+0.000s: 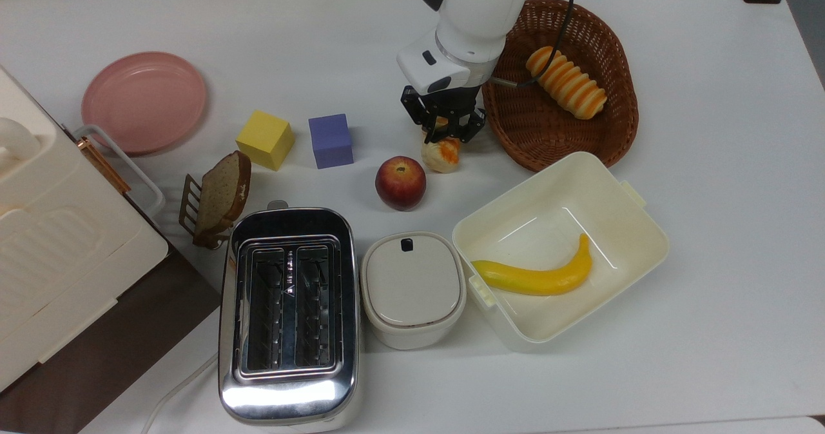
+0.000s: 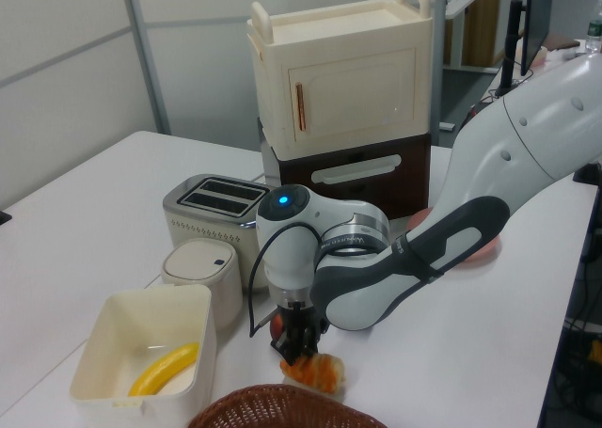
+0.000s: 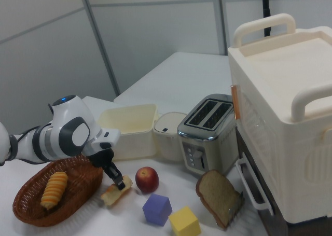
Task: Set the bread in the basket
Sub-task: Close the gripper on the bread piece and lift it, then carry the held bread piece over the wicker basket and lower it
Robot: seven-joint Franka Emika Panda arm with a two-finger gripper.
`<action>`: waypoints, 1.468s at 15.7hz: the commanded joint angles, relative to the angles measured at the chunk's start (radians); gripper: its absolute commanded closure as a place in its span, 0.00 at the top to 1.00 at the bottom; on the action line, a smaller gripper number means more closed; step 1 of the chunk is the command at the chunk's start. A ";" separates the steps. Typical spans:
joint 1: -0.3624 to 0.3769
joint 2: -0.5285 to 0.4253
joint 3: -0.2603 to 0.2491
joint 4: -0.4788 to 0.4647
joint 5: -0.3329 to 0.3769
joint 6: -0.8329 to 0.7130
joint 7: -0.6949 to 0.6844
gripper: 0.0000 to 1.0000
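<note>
Gripper (image 1: 443,131) clamped on bread (image 1: 441,153), just beside basket (image 1: 567,137) rim, near apple (image 1: 400,182). Looks soft, light, squishy; probably best pinched gently mid-body, across narrow width.
</note>
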 commanded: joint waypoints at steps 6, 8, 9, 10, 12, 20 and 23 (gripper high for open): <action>-0.003 -0.036 -0.006 0.013 -0.019 0.002 -0.015 0.00; -0.001 -0.078 -0.006 0.024 -0.019 -0.022 -0.015 0.00; 0.000 -0.093 -0.006 0.030 -0.019 -0.029 -0.015 0.00; 0.002 -0.110 -0.005 0.035 -0.019 -0.039 -0.015 0.00; 0.011 -0.134 0.002 0.036 -0.019 -0.056 -0.015 0.00; 0.018 -0.145 0.199 0.101 -0.011 -0.180 -0.004 0.00; 0.046 -0.142 0.215 0.099 -0.011 -0.181 -0.006 0.00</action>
